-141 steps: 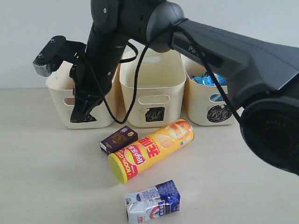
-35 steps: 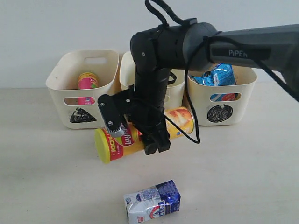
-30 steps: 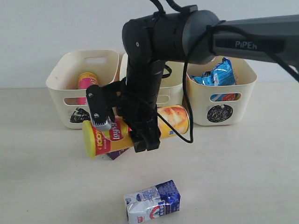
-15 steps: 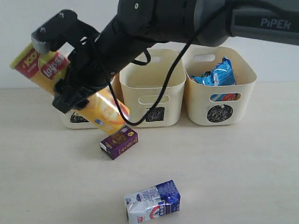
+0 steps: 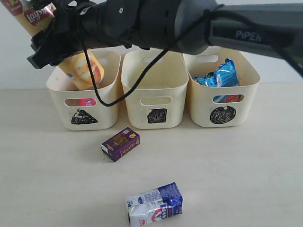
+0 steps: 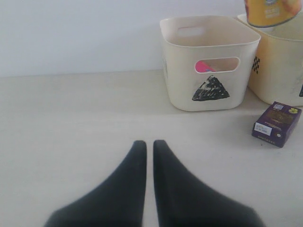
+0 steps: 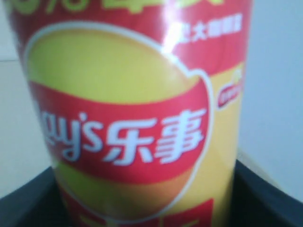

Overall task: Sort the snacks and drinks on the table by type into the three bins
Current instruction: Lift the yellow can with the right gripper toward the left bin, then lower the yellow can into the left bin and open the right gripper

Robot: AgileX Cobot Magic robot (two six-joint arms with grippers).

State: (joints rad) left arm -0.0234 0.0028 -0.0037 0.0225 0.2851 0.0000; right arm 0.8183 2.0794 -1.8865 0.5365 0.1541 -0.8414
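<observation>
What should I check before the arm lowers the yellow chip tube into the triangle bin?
1. Grip: right gripper shut on the yellow tube: ok.
2. Tube's lower end over the triangle bin: cannot tell; the exterior view suggests yes, the left wrist view puts it nearer the square bin.
3. Tube upright: not ok, tilted.
4. Room beside the pink tube inside: cannot tell.
5. Left gripper clear of the bin: ok.
</observation>
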